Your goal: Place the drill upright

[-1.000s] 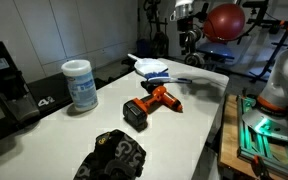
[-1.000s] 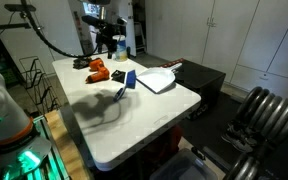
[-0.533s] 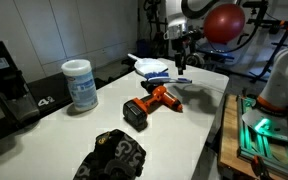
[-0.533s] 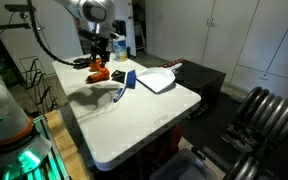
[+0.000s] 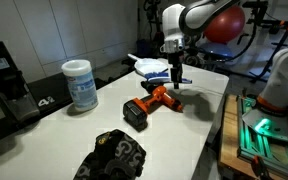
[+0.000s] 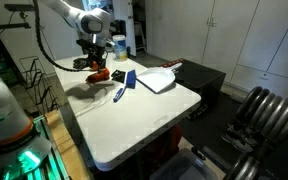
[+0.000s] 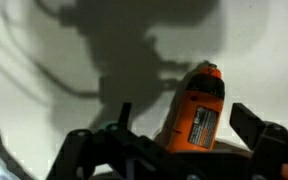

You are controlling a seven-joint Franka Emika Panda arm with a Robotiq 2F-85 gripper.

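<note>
drill (image 5: 154,102) lies on its side on the worktop (image 5: 54,130) — not upright yet. the gripper (image 5: 177,86) hangs just above it, jaws wide open and empty; grasping and standing it up remain.

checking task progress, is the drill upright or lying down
Lying down: the drill rests lengthwise on the table, orange body and battery block both on the surface, under the open gripper.

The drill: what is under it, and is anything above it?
The drill lies on its side on the white table; nothing else shows beneath it. The open gripper hangs above its orange end. The table surface right under its body is hidden.
</note>
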